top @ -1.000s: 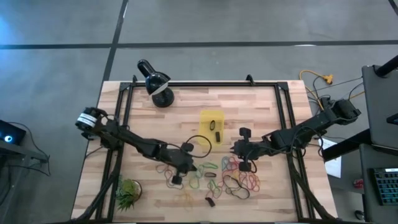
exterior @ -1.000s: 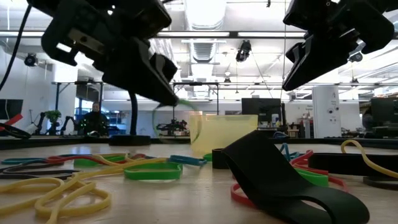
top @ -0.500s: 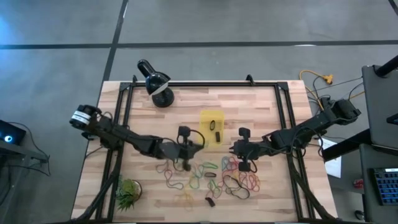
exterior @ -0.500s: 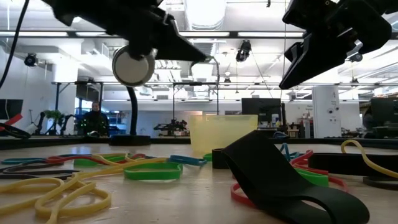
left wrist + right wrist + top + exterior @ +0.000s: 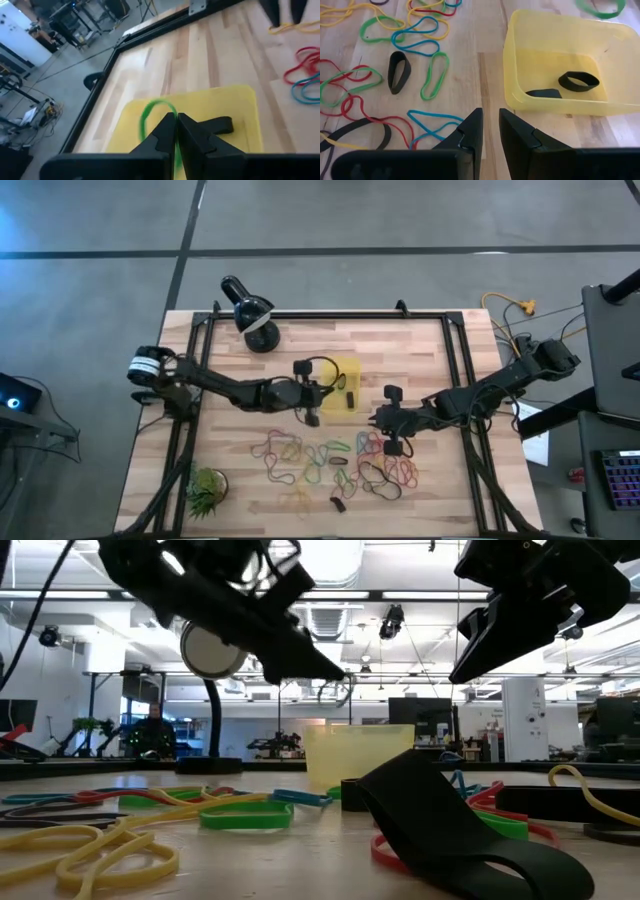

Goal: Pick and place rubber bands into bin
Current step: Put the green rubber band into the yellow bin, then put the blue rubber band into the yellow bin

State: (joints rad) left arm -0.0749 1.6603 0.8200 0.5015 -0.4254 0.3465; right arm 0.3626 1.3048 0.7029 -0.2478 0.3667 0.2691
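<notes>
The left gripper [image 5: 318, 408] hung over the near edge of the yellow bin [image 5: 341, 388], its fingers pinched on a green rubber band [image 5: 150, 116]. The right gripper [image 5: 386, 435] waited beside the bin with fingers slightly apart and empty. Two black bands [image 5: 578, 81] lay inside the bin; many rubber bands [image 5: 330, 462] remained scattered on the table [image 5: 420, 350] near it.

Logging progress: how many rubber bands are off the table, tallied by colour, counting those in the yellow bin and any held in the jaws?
Black bands in the bin: 2
Green band pinched by the left gripper: 1
Total: 3
</notes>
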